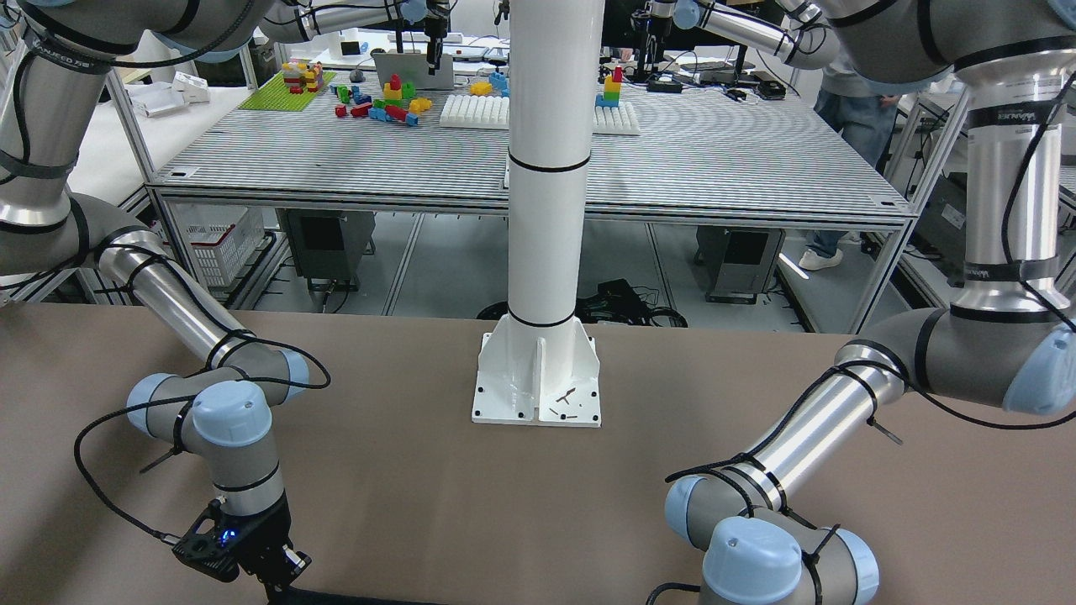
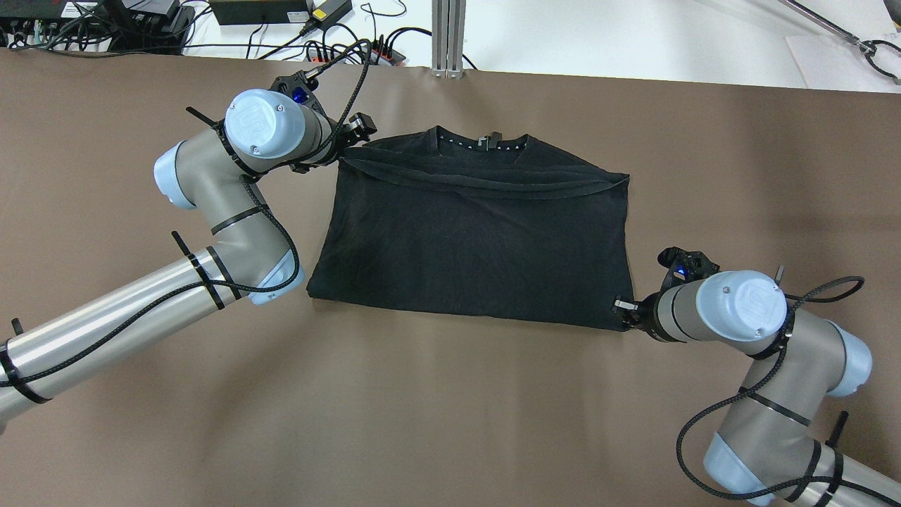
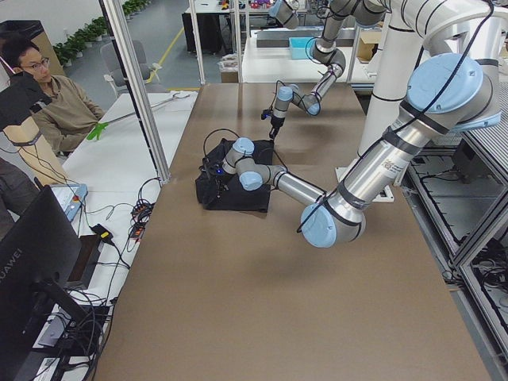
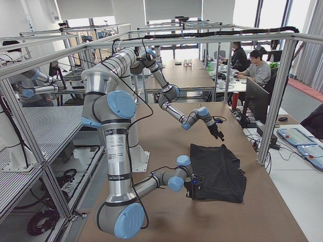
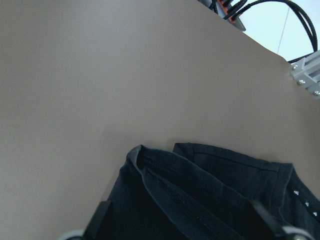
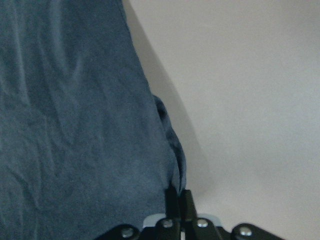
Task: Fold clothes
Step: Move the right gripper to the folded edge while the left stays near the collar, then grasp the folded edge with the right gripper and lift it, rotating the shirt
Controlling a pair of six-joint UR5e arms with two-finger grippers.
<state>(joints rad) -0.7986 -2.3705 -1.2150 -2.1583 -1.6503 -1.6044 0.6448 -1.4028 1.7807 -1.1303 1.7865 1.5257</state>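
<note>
— What's on the brown counter (image 2: 450, 422)?

— One black garment (image 2: 479, 239), lying flat near the middle. It is roughly rectangular, with the neckline at the edge far from the robot. A hemmed fold runs across just below the neckline.

— Where is the left gripper (image 2: 346, 143)?

— At the garment's far corner, on the robot's left. Its jaws are released and spread wide, and the wrist view shows the rumpled corner of cloth lying between them.

— And the right gripper (image 6: 180, 200)?

— Low at the near corner, on the robot's right. Its jaws are clenched on the garment's edge, with a small bunch of cloth pinched just above them.

— The rest of the cloth?

— Spread on the counter between the two grippers, with only soft creases.
</note>
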